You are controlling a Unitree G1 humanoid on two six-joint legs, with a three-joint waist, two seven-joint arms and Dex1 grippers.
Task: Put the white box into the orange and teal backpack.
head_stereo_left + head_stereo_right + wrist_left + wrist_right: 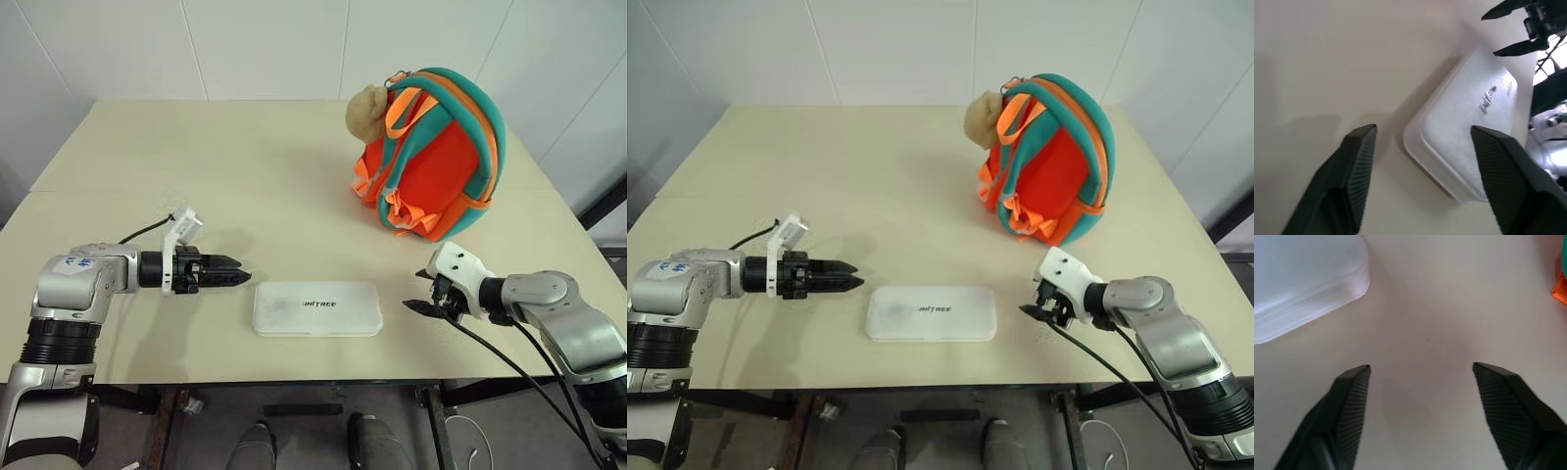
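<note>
The near edge of the table (118,367) runs across the lower part of the head views, and the white box (316,308) lies flat just inside it, at lower centre of the frame, long side parallel to that edge. My left gripper (233,273) hangs at lower left, tips pointing at the box's left end, near it but apart; its jaws stand wide, as the left wrist view confirms, with nothing between the fingers (1354,169). My right gripper (423,306) sits at lower right, tips aimed at the box's right end, a bare strip of tabletop between; its jaws are likewise spread and empty, the right wrist view showing plain table between the pads (1349,404) and one rounded corner of the box ahead.

Bare tabletop lies all round the box, with broad open surface across the middle and left of the frame, up to the far edge against the white wall (265,44).

The box is thin, white, round-cornered, with small dark lettering on top.

The orange and teal backpack (431,162) stands upright at upper right, well apart from the box, straps facing me, a beige plush (369,113) at its upper left.
</note>
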